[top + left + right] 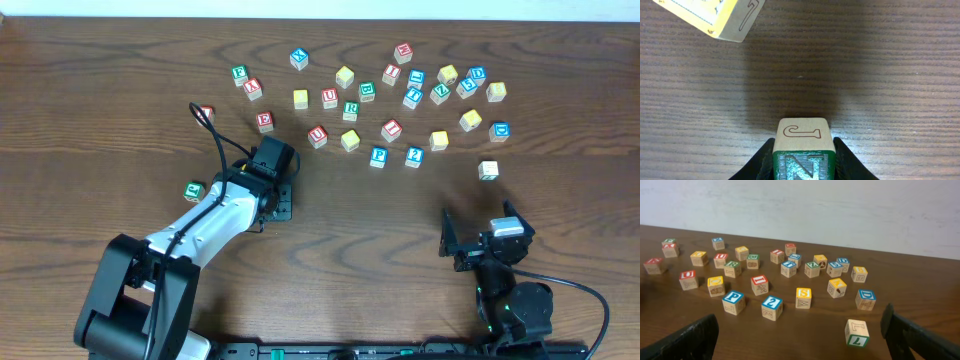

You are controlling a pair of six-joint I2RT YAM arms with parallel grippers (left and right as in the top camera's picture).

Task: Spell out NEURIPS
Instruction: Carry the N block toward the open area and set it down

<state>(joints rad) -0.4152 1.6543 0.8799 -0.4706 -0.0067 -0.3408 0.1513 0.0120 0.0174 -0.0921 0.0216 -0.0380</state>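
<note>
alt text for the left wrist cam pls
The left gripper clamps a wooden block with a green N at bottom centre, above a dark wood-grain table. The corner of a second block pokes in at top left.

the green n block (802,132) sits upright, clamped in the left pincer (803,155). the red u block (318,135), red i block (392,129), blue p block (378,156) and yellow s block (439,140) stand apart on the counter (100,80), letters facing up.

The N block (803,149) runs off the picture's bottom edge.
</note>
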